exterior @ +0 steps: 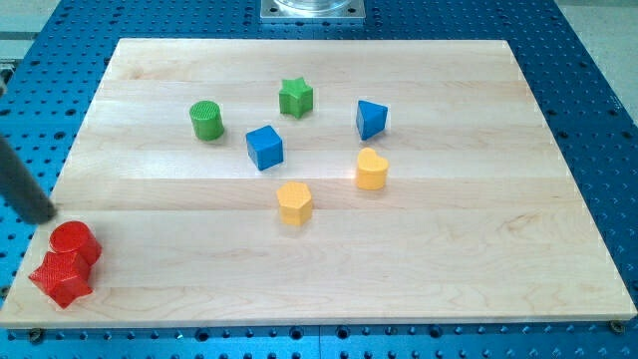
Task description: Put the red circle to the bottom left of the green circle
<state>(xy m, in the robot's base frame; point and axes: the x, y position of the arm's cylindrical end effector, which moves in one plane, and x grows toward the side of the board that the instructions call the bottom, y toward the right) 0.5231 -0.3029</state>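
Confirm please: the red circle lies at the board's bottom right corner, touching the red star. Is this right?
Not quite. The camera view shows the red circle at the board's bottom left corner, not the bottom right. It does touch the red star. My tip is just left of it.

Single camera view, raised, looking obliquely down over near edge of tabletop (329,269). Whole board in frame, moderately near. Far edge at view's top. No second view.
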